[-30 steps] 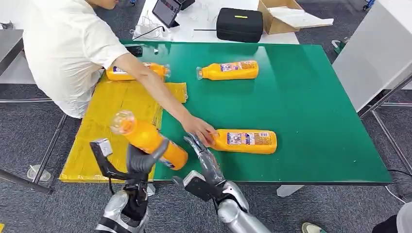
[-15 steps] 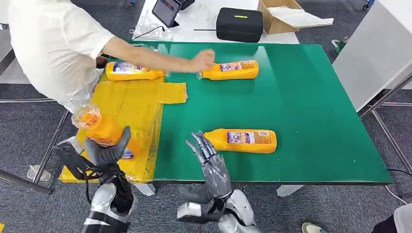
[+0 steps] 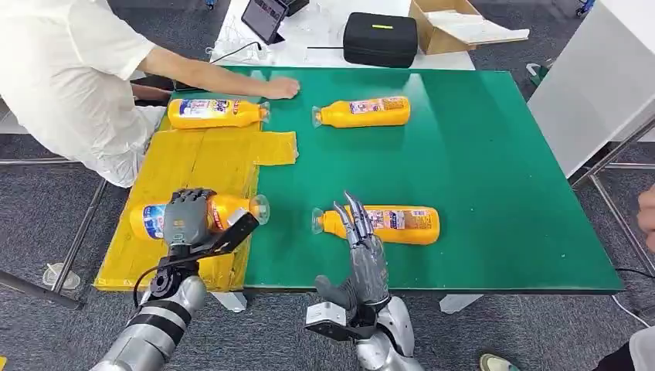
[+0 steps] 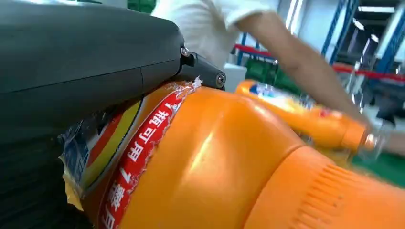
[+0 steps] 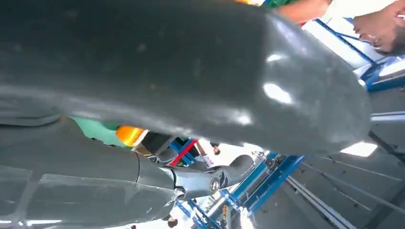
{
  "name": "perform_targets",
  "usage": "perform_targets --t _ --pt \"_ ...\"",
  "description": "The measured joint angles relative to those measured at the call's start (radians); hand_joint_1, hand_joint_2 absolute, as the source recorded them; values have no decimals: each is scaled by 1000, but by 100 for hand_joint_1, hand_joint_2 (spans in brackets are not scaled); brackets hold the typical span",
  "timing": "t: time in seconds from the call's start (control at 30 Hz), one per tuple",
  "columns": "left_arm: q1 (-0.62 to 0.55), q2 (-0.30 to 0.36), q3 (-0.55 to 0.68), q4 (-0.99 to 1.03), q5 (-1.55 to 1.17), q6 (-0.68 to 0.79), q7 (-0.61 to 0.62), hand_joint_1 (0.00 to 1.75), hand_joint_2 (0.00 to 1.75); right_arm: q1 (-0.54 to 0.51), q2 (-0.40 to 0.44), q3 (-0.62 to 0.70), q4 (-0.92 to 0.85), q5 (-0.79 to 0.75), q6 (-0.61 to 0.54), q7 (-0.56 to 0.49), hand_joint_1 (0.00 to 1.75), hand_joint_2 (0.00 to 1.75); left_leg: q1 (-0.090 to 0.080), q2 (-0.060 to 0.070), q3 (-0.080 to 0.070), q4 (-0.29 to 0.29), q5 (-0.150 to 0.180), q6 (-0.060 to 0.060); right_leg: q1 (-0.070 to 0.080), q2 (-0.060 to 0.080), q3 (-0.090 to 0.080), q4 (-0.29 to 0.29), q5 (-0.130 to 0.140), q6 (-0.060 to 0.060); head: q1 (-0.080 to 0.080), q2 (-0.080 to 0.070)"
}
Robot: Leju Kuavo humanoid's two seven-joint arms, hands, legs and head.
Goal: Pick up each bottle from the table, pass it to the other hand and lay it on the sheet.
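Orange bottle [image 3: 202, 216] — now lowered flat onto yellow sheet [image 3: 193, 166], left hand [image 3: 185, 216] still gripping; release pending — right hand [image 3: 364, 251] empty, fingers spread, beside next bottle [image 3: 386, 224]

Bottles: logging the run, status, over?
Left hand grips a bottle lying on the yellow sheet. Right hand open at the next bottle. Person's hand on table.

Four orange bottles [image 3: 208, 113] [image 3: 363, 112] [image 3: 386, 224] [image 3: 224, 212], one yellow sheet [image 3: 193, 166], one green table [image 3: 494, 170].
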Motion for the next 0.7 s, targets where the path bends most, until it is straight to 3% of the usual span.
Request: perform_targets --t 0.03,0.07,0.27,0.7 --pt "-5 4 -8 16 -5 -3 6 175 175 0 -1 0 -1 -1 0 -2 0 0 0 0 0 0 0 0 0 0 0 0 0 0 0 0" --pt "-10 9 -15 28 -14 -6 14 3 175 0 -2 0 -3 -2 0 -5 0 0 0 0 -1 0 0 0 0 0 0 0 0 0 0 0" --pt "-29 41 -76 89 -24 -77 7 0 175 1 -3 0 -8 -32 0 -19 0 0 0 0 -1 0 -1 -1 0 0 -1 0 -1 0 0 0" --pt "-136 87 -115 115 171 -524 -106 0 175 -21 -16 43 2 -111 1 -28 0 0 0 -2 2 0 1 0 0 -2 3 0 0 0 0 0"
